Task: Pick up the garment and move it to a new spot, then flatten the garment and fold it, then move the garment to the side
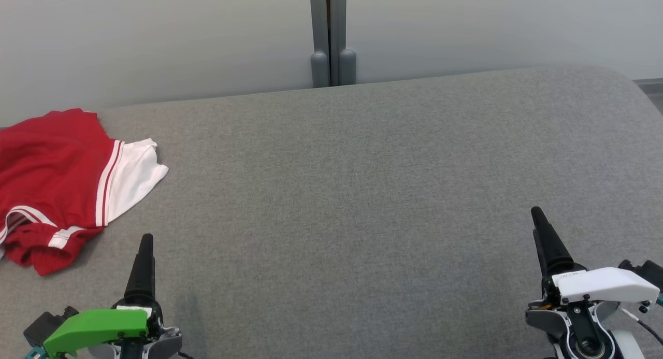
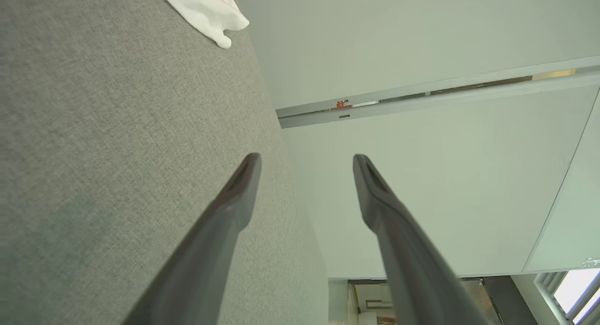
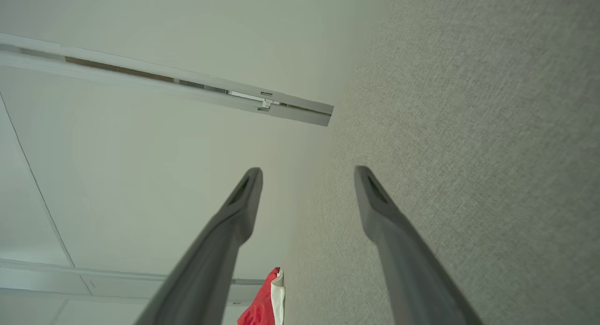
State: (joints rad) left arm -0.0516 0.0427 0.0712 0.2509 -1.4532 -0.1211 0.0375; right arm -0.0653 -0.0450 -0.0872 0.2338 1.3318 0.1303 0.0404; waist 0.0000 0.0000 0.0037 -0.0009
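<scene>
We see the left gripper [image 2: 305, 162] with its fingers spread wide, holding nothing, near the garment [image 1: 57, 177]. The right gripper [image 3: 307, 174] is likewise spread and empty, well apart from the garment. The red-and-white garment lies crumpled by the back edge of the grey surface [image 1: 362, 183]; open surface extends rightward from the garment.

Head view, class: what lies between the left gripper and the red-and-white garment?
A bare stretch of grey fabric surface separates the left gripper from the garment, per the head view.
</scene>
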